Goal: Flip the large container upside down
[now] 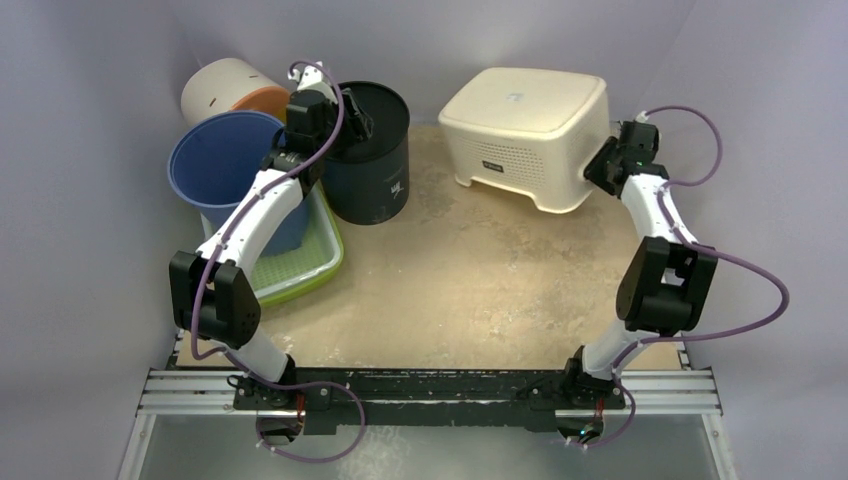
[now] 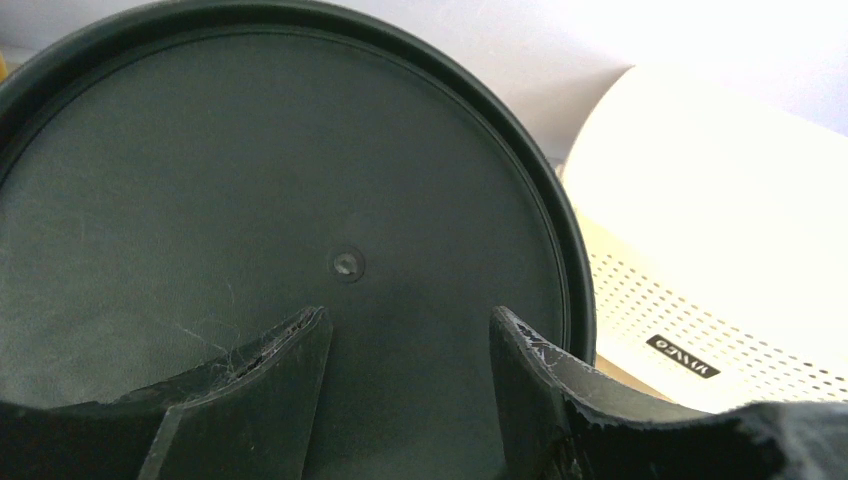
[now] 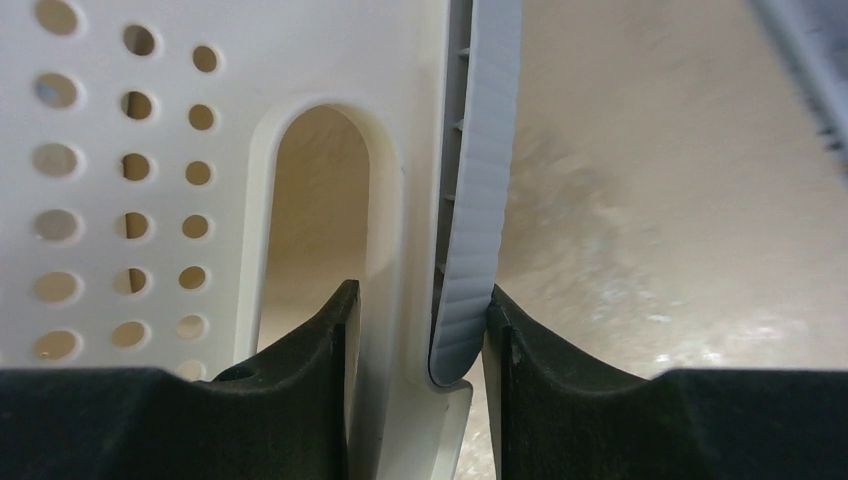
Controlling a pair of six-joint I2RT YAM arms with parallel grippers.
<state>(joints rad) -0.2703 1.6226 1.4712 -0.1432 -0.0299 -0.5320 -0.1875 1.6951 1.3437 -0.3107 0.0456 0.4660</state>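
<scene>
Large cream container (image 1: 525, 125) sits at upper right of the top view, on the table (image 1: 450, 290), closed face up and short corner legs reaching down to the surface. My right gripper (image 3: 420, 295) is at its right-hand wall: my fingers (image 3: 300, 360) pinch the container's rim (image 3: 475, 200), a grey ribbed strip, just beside the handle slot (image 3: 315, 200). My left gripper (image 2: 410, 320) hangs over the flat top of the dark cylinder (image 1: 372, 170) at upper centre, jaws apart, nothing between them; contact with the top not determinable. Left of it: blue bucket (image 1: 225, 160) in a green tray (image 1: 300, 265).
</scene>
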